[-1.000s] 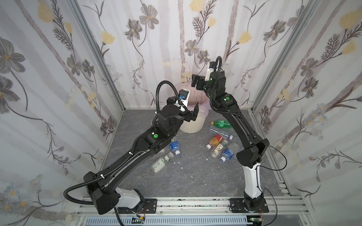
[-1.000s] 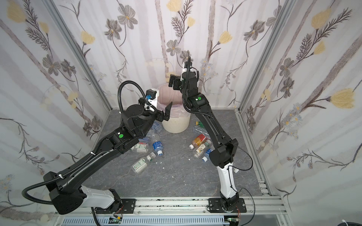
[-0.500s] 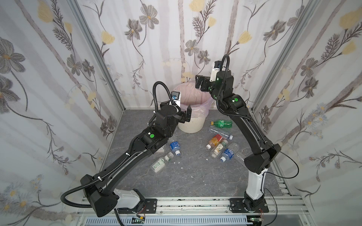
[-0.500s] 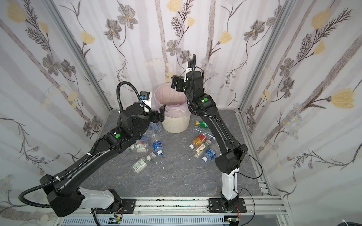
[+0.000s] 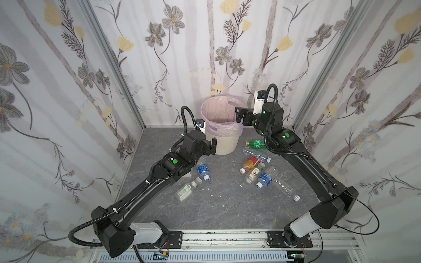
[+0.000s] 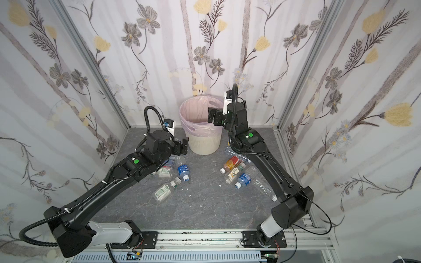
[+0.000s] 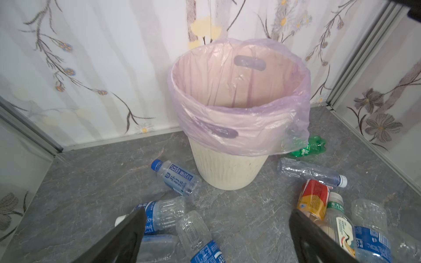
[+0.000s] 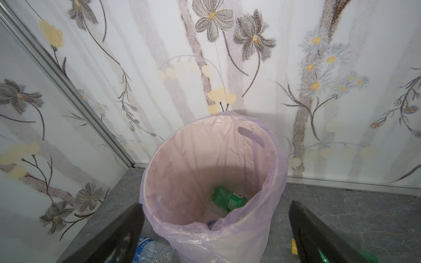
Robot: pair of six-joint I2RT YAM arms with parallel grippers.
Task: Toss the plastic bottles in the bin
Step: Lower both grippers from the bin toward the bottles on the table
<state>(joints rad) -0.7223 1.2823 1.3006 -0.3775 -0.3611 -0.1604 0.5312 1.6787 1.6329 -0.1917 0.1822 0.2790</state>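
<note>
At least one green plastic bottle lies inside the round cream ribbed bin with its pink liner. About ten clear, blue-labelled and orange bottles are still to go, all lying around the bin's base. The left gripper and right gripper both gape empty.

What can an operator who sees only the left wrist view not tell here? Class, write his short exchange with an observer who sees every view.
Operator: Is anything in the bin yet?
Observer: Yes, the right wrist view shows a green bottle lying at its bottom.
Operator: Is the right gripper carrying a bottle?
Observer: No, it hangs open and empty near the bin's rim.
</note>
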